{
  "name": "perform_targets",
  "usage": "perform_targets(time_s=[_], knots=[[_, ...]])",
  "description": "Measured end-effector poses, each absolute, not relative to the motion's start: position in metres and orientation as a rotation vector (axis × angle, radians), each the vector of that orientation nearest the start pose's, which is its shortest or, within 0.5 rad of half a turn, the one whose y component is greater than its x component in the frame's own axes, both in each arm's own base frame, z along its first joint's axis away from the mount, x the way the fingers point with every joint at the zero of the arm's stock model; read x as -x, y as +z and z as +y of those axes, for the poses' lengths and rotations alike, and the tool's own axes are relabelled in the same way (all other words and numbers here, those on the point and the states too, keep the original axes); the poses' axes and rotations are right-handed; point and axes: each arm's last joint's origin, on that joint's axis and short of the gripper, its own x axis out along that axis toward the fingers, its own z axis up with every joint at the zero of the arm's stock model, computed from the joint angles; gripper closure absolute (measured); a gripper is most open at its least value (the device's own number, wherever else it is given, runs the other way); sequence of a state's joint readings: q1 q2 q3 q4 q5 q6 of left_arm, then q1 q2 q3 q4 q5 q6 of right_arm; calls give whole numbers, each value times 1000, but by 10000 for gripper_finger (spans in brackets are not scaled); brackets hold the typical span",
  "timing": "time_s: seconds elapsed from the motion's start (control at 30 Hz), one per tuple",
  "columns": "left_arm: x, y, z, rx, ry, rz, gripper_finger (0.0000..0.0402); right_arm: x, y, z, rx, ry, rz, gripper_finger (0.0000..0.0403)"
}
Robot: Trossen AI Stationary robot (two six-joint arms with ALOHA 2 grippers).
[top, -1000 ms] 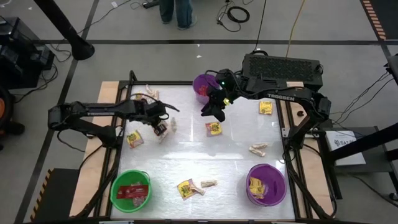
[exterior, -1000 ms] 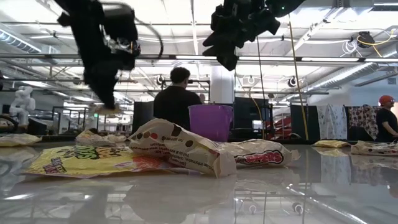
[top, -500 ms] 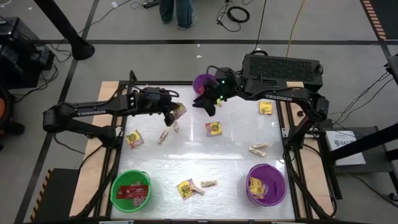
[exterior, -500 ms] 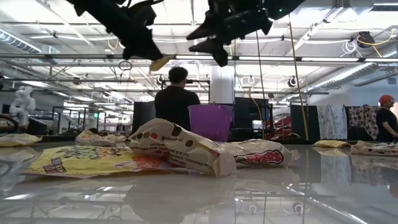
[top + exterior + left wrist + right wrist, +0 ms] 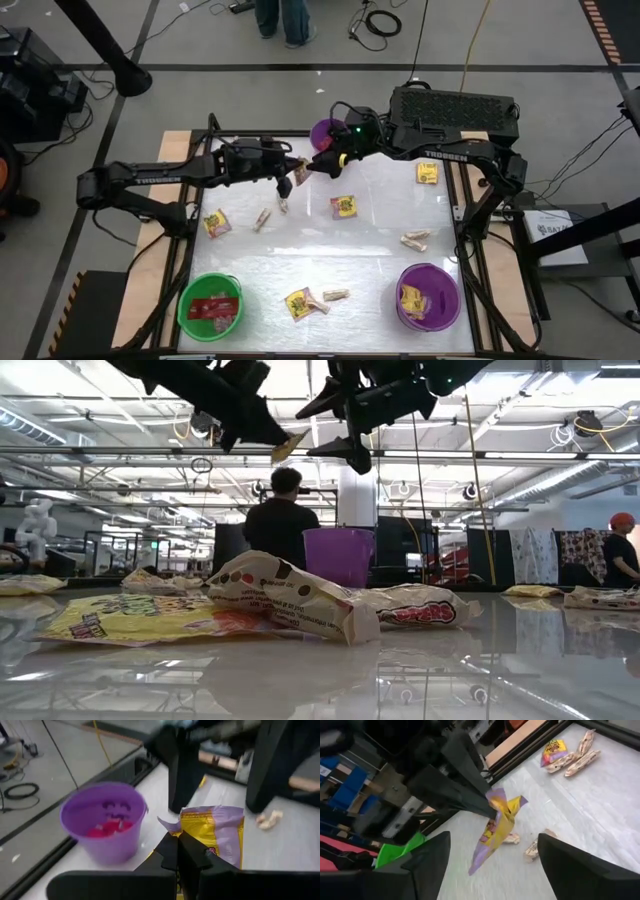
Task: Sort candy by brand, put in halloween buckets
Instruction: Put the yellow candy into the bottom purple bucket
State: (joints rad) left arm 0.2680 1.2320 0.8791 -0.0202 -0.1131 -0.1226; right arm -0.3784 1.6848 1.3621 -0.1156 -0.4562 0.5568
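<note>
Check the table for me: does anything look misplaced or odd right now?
One oddity: the front-right purple bucket holds mixed kinds, a yellow packet beside pale tan pieces. Otherwise, the left gripper holds a yellow packet aloft by the open right gripper, near the far purple bucket with red inside.

Your right tool hung wide at the far purple bucket, blocking its 6 o'clock side; the bench centre lay open.

White table with scattered candy, three buckets.
</note>
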Motion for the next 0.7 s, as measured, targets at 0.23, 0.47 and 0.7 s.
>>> perform_targets(time_s=[0.23, 0.47, 0.7], knots=[[-266, 295, 76, 145, 397, 272, 400, -364, 304, -129, -727, -54, 422, 129], [-265, 295, 76, 144, 395, 278, 400, -364, 304, -131, -708, -122, 409, 239], [-265, 294, 76, 141, 391, 283, 394, -364, 304, -131, -657, -109, 408, 382]])
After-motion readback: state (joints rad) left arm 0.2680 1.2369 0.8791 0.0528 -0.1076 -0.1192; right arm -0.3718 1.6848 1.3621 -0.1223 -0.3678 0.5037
